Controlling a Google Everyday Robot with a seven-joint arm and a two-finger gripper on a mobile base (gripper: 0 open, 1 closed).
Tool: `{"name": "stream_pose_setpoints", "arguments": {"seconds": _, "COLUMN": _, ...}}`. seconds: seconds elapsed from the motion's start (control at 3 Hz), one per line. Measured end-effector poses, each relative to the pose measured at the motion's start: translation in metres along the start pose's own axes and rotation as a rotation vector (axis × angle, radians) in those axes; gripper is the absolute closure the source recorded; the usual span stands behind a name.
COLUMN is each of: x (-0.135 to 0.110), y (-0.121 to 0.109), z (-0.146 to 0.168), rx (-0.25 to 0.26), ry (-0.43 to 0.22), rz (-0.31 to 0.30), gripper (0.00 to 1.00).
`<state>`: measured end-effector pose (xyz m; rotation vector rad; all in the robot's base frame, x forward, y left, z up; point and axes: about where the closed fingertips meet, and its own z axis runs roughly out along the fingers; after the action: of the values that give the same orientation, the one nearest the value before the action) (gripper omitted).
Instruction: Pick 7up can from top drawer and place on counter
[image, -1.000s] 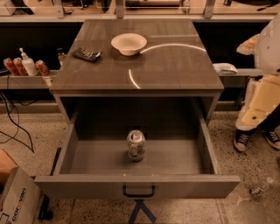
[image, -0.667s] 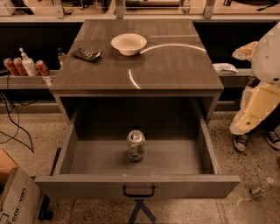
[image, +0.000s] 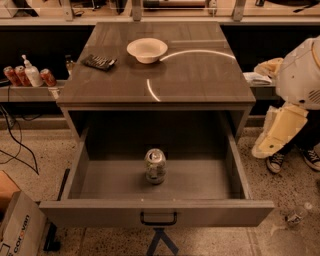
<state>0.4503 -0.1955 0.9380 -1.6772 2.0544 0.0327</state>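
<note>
The 7up can (image: 155, 166) stands upright on the floor of the open top drawer (image: 100, 182), near the middle and a little toward the back. Its silver top faces up. The drawer is pulled fully out, with its black handle (image: 158, 218) on the front panel. The counter (image: 200, 75) is the glossy wood-grain cabinet top above it. My arm's white links (image: 280, 130) hang at the right, beside the drawer's right wall and apart from the can. My gripper is in view, its cream fingers at the end of those links.
A white bowl (image: 147, 50) and a dark flat object (image: 99, 61) lie on the counter's far left part. Red cans (image: 15, 75) and a white pump bottle (image: 32, 72) stand on a low shelf at left. A cardboard box (image: 20, 230) sits at front left. Someone's shoes (image: 275, 162) are at right.
My arm has moved left, further into the picture on the right side. The can and the drawer have not moved.
</note>
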Motion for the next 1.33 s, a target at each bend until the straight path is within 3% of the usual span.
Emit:
{"name": "stream_pose_setpoints", "arguments": {"seconds": 0.33, "x": 0.001, "y": 0.001, "z": 0.000, "rx": 0.002, "ry": 0.025, "rz": 0.001, "gripper": 0.00}}
{"name": "stream_pose_setpoints", "arguments": {"seconds": 0.67, "x": -0.002, "y": 0.009, "z": 0.028, "rx": -0.036, "ry": -0.019, "rz": 0.039, "gripper": 0.00}}
{"name": "stream_pose_setpoints", "arguments": {"seconds": 1.33, "x": -0.017, "y": 0.027, "z": 0.121, "rx": -0.105, "ry": -0.199, "rz": 0.124, "gripper": 0.00}}
